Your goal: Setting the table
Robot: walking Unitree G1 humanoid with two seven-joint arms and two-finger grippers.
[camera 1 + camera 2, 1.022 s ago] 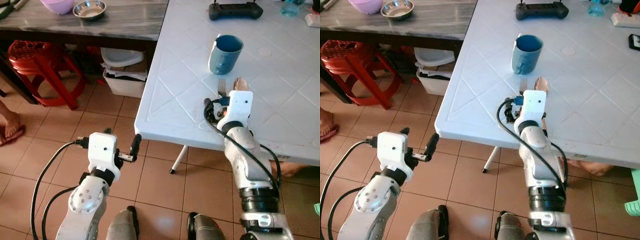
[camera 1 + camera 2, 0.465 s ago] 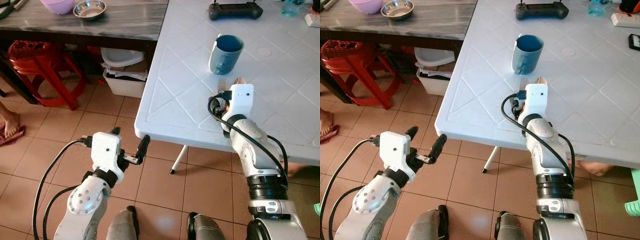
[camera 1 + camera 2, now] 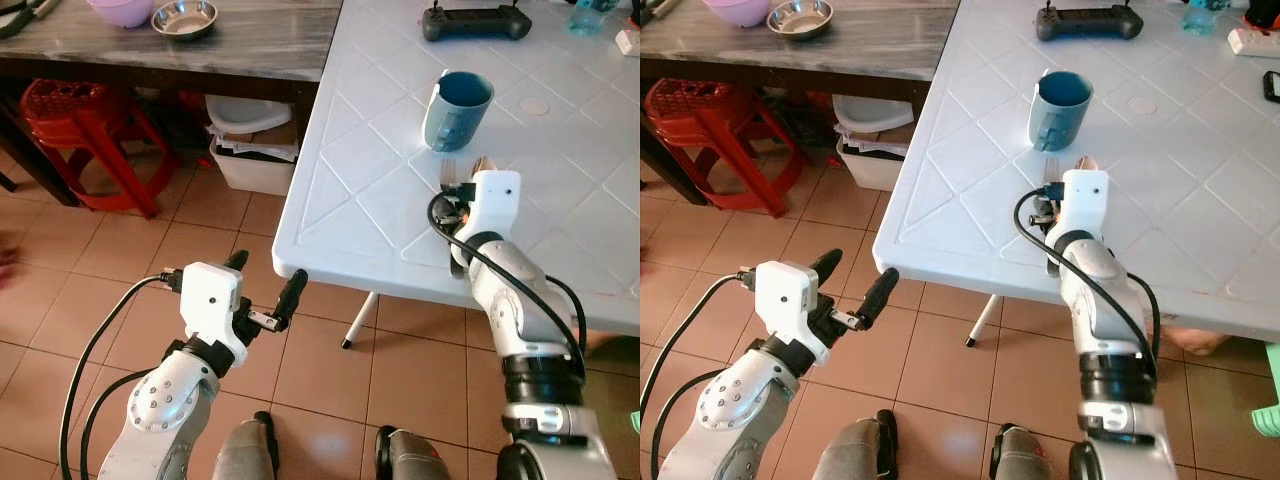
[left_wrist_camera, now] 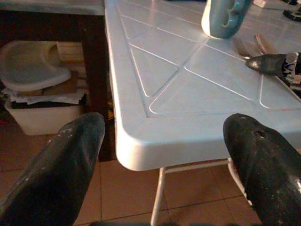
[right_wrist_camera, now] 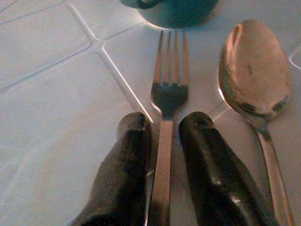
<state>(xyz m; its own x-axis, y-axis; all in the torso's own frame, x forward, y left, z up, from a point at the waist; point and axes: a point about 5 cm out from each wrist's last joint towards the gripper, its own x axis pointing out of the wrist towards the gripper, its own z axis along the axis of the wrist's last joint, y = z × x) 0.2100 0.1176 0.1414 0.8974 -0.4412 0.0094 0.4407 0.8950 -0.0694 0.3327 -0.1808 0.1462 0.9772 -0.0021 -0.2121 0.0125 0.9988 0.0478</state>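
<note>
Just short of the blue mug [image 3: 455, 108], my right gripper [image 5: 162, 141] fingers straddle the fork [image 5: 168, 84]; left gripper [image 3: 265, 291] fingers released.

Right gripper [image 5: 162, 141] fingers nearly closed; left gripper [image 3: 263, 290] spread (held low).

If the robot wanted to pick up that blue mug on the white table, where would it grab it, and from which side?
Probably by the handle or across the rim. The blue mug stands upright with its handle turned toward the robot, a little to its left. The right end effector, now straddling the fork just in front, could come straight forward. The spoon lies beside the fork.
</note>
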